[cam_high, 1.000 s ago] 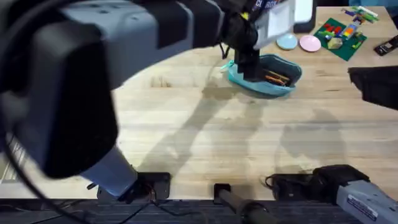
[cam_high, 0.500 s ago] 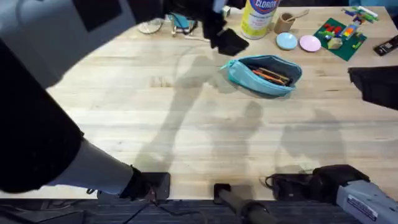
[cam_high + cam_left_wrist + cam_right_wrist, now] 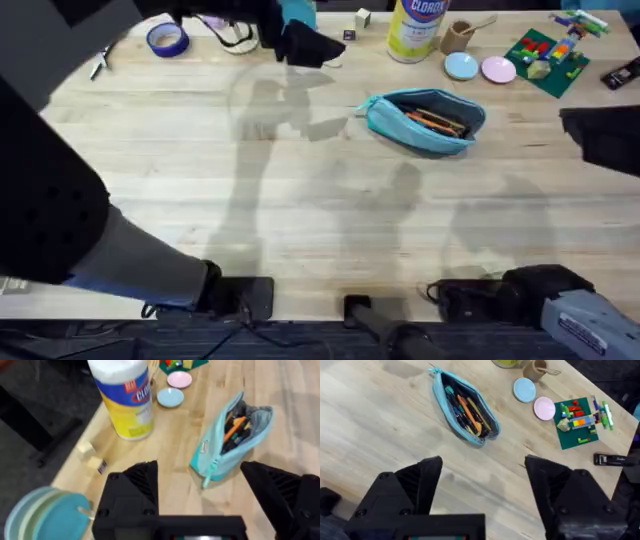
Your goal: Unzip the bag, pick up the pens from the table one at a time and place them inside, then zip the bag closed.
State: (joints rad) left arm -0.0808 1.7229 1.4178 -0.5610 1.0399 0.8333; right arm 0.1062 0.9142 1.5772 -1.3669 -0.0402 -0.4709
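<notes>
The turquoise bag [image 3: 425,122] lies unzipped on the table [image 3: 300,200], right of centre toward the far side. Its mouth gapes, and slim orange and dark pens [image 3: 467,410] lie inside it. In the left wrist view the bag [image 3: 227,442] lies ahead of my left gripper [image 3: 199,467], which is open with nothing between its fingers. In the overhead view that left gripper [image 3: 300,42] hovers near the table's far edge, left of the bag. My right gripper [image 3: 482,467] is open and empty, high above the table to the right of the bag [image 3: 465,407].
A Clorox canister [image 3: 415,28], a wooden cup [image 3: 457,35], a blue dish [image 3: 461,67], a pink dish [image 3: 498,69] and a green brick plate [image 3: 548,55] stand behind the bag. A blue tape roll [image 3: 166,38] lies far left. Stacked teal plates [image 3: 45,515] sit near the left gripper.
The left gripper has pulled away from the bag's mouth and swung left along the far edge. The bag stays open and in place. The right arm has not moved.
</notes>
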